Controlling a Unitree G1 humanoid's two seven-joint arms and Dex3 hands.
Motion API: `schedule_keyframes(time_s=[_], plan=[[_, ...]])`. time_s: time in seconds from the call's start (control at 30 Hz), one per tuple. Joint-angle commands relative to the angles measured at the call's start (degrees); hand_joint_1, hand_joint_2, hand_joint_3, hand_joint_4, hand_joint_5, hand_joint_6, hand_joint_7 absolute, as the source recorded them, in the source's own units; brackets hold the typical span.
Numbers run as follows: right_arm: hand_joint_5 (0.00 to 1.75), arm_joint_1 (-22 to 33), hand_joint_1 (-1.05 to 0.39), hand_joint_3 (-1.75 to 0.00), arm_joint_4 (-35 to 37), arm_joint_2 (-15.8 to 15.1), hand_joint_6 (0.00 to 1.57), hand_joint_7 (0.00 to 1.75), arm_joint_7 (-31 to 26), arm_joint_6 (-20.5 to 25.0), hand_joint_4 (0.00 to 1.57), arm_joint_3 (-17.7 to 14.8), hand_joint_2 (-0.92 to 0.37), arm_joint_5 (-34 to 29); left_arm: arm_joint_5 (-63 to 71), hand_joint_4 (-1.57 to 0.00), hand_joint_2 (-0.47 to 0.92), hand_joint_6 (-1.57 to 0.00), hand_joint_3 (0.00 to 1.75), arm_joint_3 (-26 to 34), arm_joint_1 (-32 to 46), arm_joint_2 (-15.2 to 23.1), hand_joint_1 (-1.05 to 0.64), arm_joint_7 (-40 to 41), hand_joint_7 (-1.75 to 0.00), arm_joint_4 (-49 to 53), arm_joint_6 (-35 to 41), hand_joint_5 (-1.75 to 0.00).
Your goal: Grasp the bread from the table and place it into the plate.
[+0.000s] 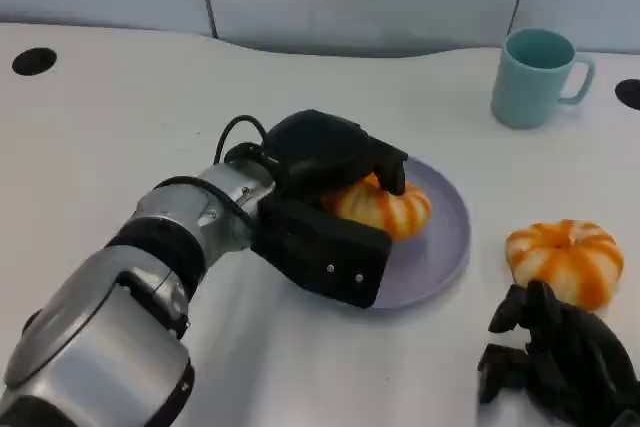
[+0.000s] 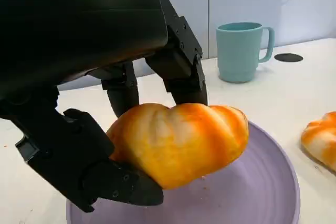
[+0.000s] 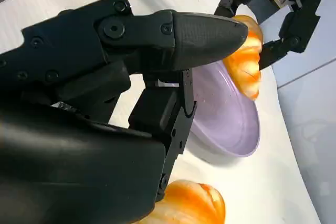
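— While the bread is looked at from the head view, what is seen of the left hand?

— It's clamped round the bread. Black fingers are curled over the top of the loaf, and another black part of the hand is pressed under its near side, as shown in the left wrist view. So the bread is held, not just touched.

— And where is the bread w/ respect to the plate?

— Over the lilac plate, near its middle in the head view. In the left wrist view a strip of bare plate surface is seen under the loaf, so it appears lifted slightly off the dish; whether any edge is touching can't be told.

— Right hand?

— Low at the near right of the table, fingers bunched together, nothing gripped. A 2nd bread is lying on the table just beyond its fingertips; contact can't be judged. In the right wrist view that 2nd loaf is seen beside the hand's shell, w/ the fingers stretched out towards the plate, not wrapped round anything.

— Anything else?

— A teal mug is stood upright at the far right, handle to the right, well apart from the plate.
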Motion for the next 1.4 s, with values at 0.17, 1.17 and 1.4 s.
schedule_keyframes(time_s=[0.17, 1.17, 1.4], plan=[[1.19, 1.4, -0.43, -0.49, 1.4, -0.7, 1.12, 1.15, 0.6, 0.2, 1.28, 0.2, -0.92, -0.7, 1.2, -0.06, 0.91, -0.14, 0.28, -1.5, -0.9, -0.2, -0.62, -7.6, -0.14, 0.4, 6.6, -0.35], [1.13, 0.5, -0.44, -0.47, 2.5, -1.2, 1.18, 1.07, 0.7, -0.1, 1.32, -0.3, -0.92, -1.2, -42.3, -0.12, 0.92, -0.11, 0.32, 29.9, 19.3, 5.4, -0.77, -40.2, -0.12, -12.4, -8.9, -0.18], [1.15, 0.3, -0.44, -0.48, 2.8, -1.3, 1.16, 1.11, 1.0, -0.4, 1.31, -0.3, -0.92, -1.2, -54.6, -0.22, 0.92, -0.19, 0.31, 36.2, 30.2, 2.8, -0.74, -50.1, -0.12, -21.6, -5.7, -0.23]])
